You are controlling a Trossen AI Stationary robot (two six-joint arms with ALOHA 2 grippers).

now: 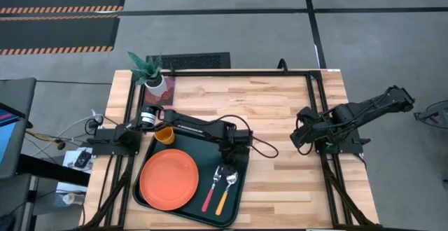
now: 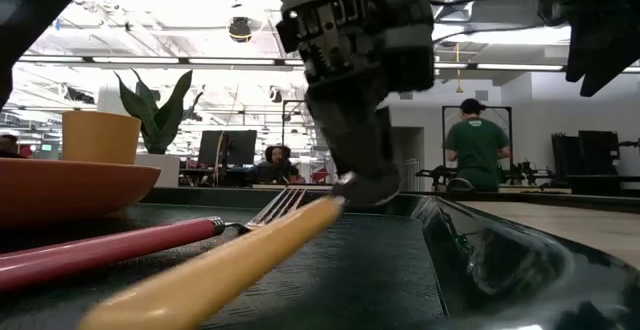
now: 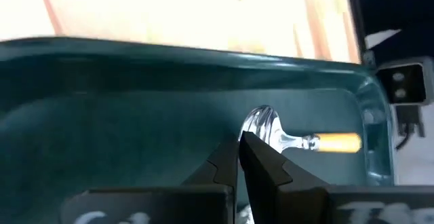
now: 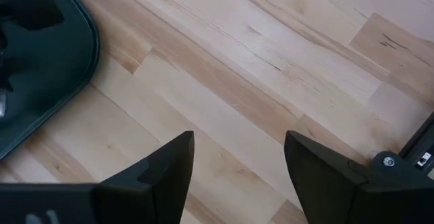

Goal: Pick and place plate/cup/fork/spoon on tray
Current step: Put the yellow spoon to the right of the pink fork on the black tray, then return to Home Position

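Observation:
The dark green tray lies at the table's near left. On it are the orange-red plate, the orange-yellow cup at its far left corner, the pink-red-handled fork and the orange-handled spoon, side by side at its right. My left gripper is shut and points down at the spoon's bowl; it also shows in the high view. My right gripper is open and empty over bare wood to the right of the tray. My left gripper's shut fingertips stand at the edge of the spoon's silver bowl, coming from above. I cannot tell whether they touch it. The spoon is tilted, its bowl end up off the tray floor, its handle toward the near edge.
A white pot with a green plant stands at the table's far left corner, beyond the cup. Bare wood lies between the tray and the right arm. People stand in the room behind the table.

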